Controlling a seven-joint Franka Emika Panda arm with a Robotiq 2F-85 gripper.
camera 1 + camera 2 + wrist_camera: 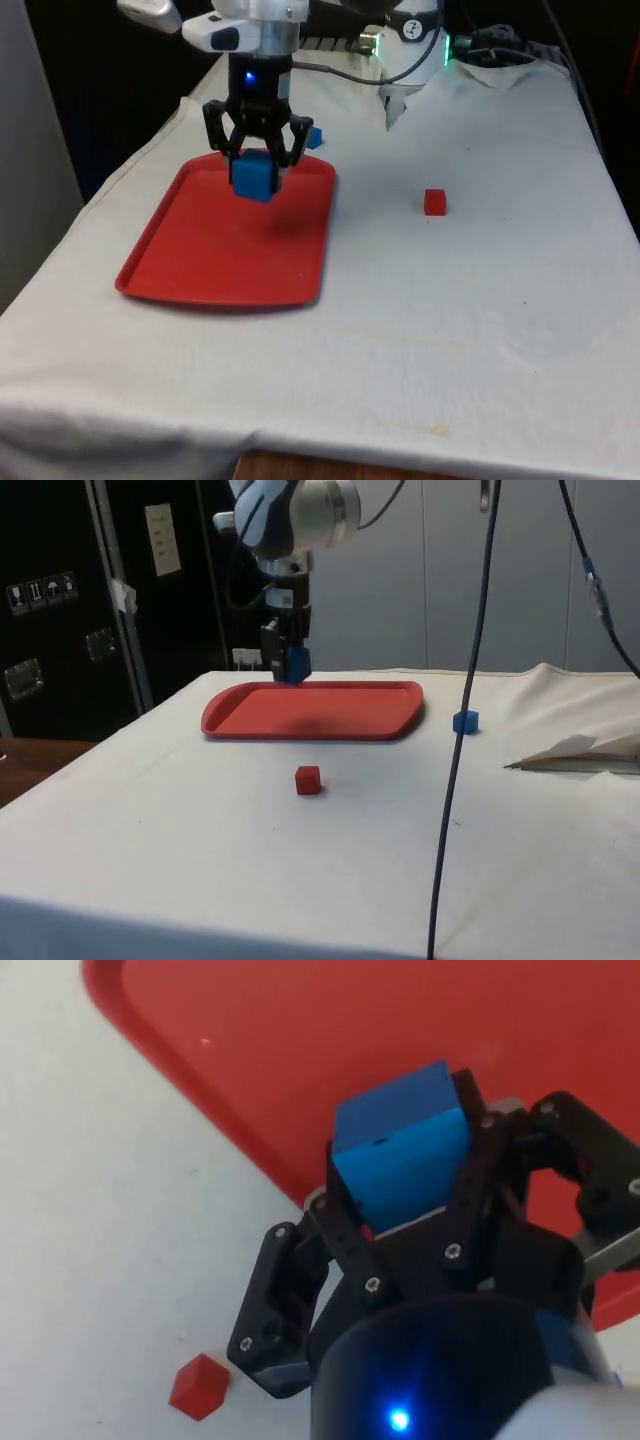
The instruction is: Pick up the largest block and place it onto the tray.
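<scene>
- While the front view has the black gripper (258, 160) hanging over the far part of the red tray (200, 270), its jaws are clenched on the large blue block (254, 176), which is held clear of the tray floor with its shadow falling on the red surface beneath. A small blue block (314, 137) lies on the white table (480, 300) just beyond the tray's far corner, and a small red block (434, 202) sits well apart from the tray, towards the front view's right.
- From the side view, the gripper (290, 660) points straight down with the large blue block (296, 664) between its fingers, just above the tray (340, 715). The small blue block (465, 721) rests on the table (200, 860) just beside the tray's end, and the small red block (308, 779) stands alone on the cloth nearer the camera.
- At the wrist view, the large blue block (400, 1150) is gripped on two opposite faces by the gripper (415, 1210), with the tray (260, 1050) below it. The small red block (199, 1386) lies on the table (110, 1240), outside the tray's rim.
</scene>
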